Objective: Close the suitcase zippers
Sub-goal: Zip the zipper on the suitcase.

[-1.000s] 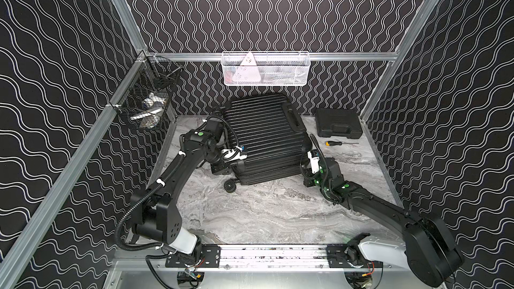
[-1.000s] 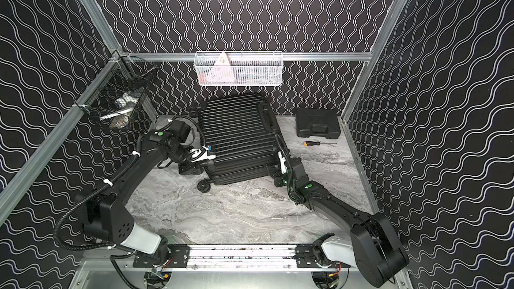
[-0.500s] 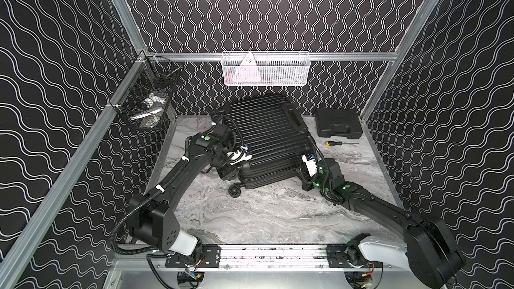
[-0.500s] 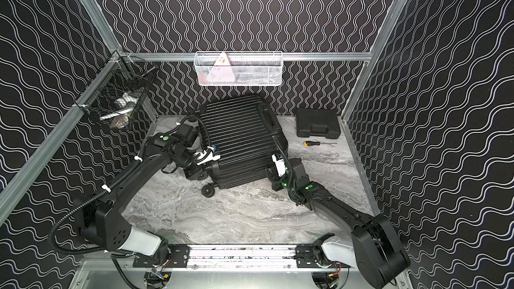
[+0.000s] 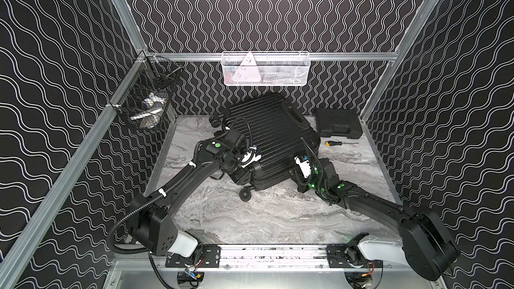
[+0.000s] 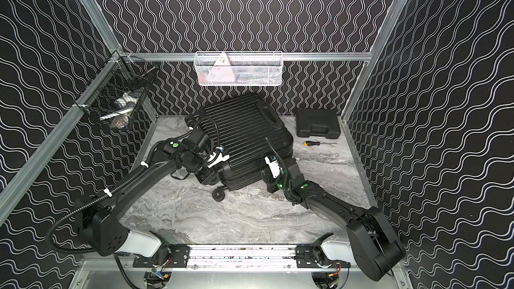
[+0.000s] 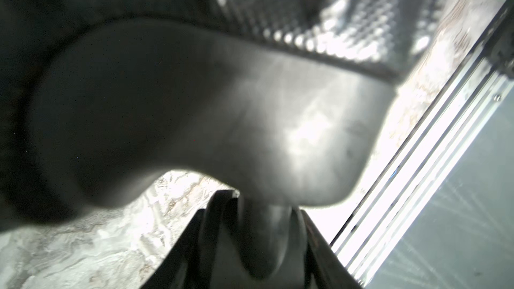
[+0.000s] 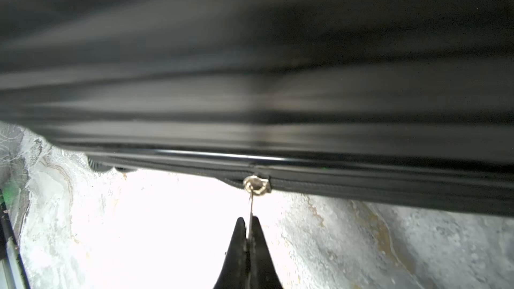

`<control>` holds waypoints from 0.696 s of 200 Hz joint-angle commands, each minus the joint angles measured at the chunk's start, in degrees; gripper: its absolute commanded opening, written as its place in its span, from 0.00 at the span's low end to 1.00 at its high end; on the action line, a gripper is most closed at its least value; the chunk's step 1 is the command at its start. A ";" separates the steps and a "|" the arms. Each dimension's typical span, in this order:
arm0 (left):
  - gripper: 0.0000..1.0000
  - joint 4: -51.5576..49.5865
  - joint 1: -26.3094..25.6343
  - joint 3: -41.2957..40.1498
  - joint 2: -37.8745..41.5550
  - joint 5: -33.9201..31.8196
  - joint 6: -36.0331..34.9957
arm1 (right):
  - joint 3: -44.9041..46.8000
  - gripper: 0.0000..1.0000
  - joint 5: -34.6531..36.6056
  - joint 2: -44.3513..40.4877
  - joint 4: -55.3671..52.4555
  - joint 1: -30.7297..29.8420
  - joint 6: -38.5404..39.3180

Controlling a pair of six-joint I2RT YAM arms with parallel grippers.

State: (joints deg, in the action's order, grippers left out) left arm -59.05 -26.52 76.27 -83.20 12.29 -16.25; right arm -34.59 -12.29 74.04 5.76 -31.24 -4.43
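You're mid-zip: left gripper (image 7: pixel 261 209) clamps the suitcase (image 5: pixel 267 132), right gripper (image 8: pixel 248 227) pinches the pull (image 8: pixel 251 204) between its tips; next, draw it along the zipper (image 8: pixel 361 187).

A: L wrist view: suitcase (image 7: pixel 194 101) fills much of the frame, blurred; which part it is, can't tell. Left gripper (image 7: pixel 258 212) cut off by frame edge.
B: R wrist, shell soft too. Zipper pull (image 8: pixel 251 204) edge-on, a sliver, its end hidden betw. right gripper (image 8: pixel 248 223) fingers, bodies cropped. Table (image 8: pixel 167 218) beside it blown out white.
A: Top views?
B: Both grippers' tips hidden by wrists. Wire basket (image 5: pixel 133 93) contents too small to ID.
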 commanded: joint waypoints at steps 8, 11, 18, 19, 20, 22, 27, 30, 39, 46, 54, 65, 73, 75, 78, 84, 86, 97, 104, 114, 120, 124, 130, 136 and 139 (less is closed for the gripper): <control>0.30 3.54 -2.45 -1.43 2.76 0.98 13.31 | -2.45 0.00 0.33 2.08 1.74 -0.22 2.15; 0.30 3.58 -2.80 -1.61 2.97 1.32 13.67 | -2.58 0.00 0.22 2.38 2.02 -0.26 2.36; 0.30 4.02 -3.69 -2.09 3.47 1.82 14.60 | -2.80 0.00 0.17 2.91 2.75 -0.22 2.70; 0.30 4.07 -3.83 -2.18 3.57 1.84 14.77 | -2.87 0.00 0.17 3.02 2.84 -0.26 2.73; 0.30 4.13 -3.95 -2.31 3.61 1.85 14.94 | -2.91 0.00 0.12 3.12 2.94 -0.24 2.74; 0.30 4.41 -4.25 -2.45 3.73 1.79 15.39 | -3.00 0.00 0.11 3.28 3.07 -0.23 2.80; 0.30 5.02 -4.96 -2.96 4.19 1.56 16.38 | -3.38 0.00 0.10 3.68 3.12 -0.22 3.00; 0.30 5.40 -5.33 -3.31 4.46 1.51 16.95 | -3.63 0.00 0.04 3.94 3.07 -0.22 3.14; 0.30 6.56 -6.51 -4.28 5.22 1.82 18.40 | -4.58 0.00 -0.18 4.80 2.72 -0.22 3.83; 0.30 7.65 -7.37 -5.05 5.71 1.94 19.52 | -5.38 0.00 -0.32 5.51 2.38 -0.22 4.30; 0.30 8.97 -8.40 -5.86 6.15 2.11 21.23 | -6.15 0.00 -0.53 6.29 2.24 -0.22 4.72; 0.30 10.74 -9.76 -6.60 6.45 2.37 23.45 | -7.25 0.00 -0.54 7.23 1.82 -0.22 5.23; 0.30 11.82 -10.76 -7.06 6.55 2.23 25.05 | -7.86 0.00 -0.47 7.84 1.67 -0.22 5.47; 0.30 12.10 -11.03 -7.16 6.60 2.10 25.46 | -7.97 0.00 -0.41 7.97 1.64 -0.22 5.57; 0.30 12.40 -11.35 -7.26 6.61 1.90 26.05 | -8.14 0.00 -0.32 8.11 1.50 -0.22 5.68; 0.30 13.09 -12.05 -7.49 6.49 1.54 27.15 | -8.50 0.00 -0.07 8.30 1.29 -0.22 5.93; 0.30 13.32 -12.28 -7.53 6.50 1.45 27.50 | -8.59 0.00 -0.02 8.38 1.17 -0.22 6.01; 0.30 14.61 -13.29 -7.95 6.25 1.48 29.27 | -8.91 0.00 0.08 8.49 0.65 -0.22 6.29; 0.30 15.43 -13.74 -8.26 6.12 1.54 30.09 | -8.92 0.00 0.08 8.36 0.37 -0.22 6.44; 0.30 16.59 -14.21 -8.71 6.14 0.98 31.06 | -8.77 0.00 -0.38 7.91 0.06 -0.22 6.61; 0.30 17.12 -14.26 -8.97 6.12 0.34 31.52 | -8.38 0.00 -0.73 7.48 0.12 -0.22 6.46; 0.30 17.47 -14.26 -9.03 6.18 -0.25 31.89 | -8.04 0.00 -1.07 7.16 0.24 -0.22 6.36; 0.30 17.92 -14.26 -9.25 6.27 -1.12 32.13 | -7.51 0.00 -1.67 6.56 0.47 -0.22 6.18; 0.30 18.34 -14.26 -9.34 6.34 -1.70 32.48 | -6.91 0.00 -2.37 5.95 0.76 -0.22 6.00; 0.30 18.66 -14.26 -9.38 6.39 -1.88 32.63 | -6.63 0.00 -2.72 5.74 0.89 -0.22 5.83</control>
State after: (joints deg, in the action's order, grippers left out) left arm -47.83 -40.49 67.29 -77.25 10.41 13.61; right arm -42.35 -9.74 81.56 4.64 -31.16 0.49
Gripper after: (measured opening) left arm 0.470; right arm 0.049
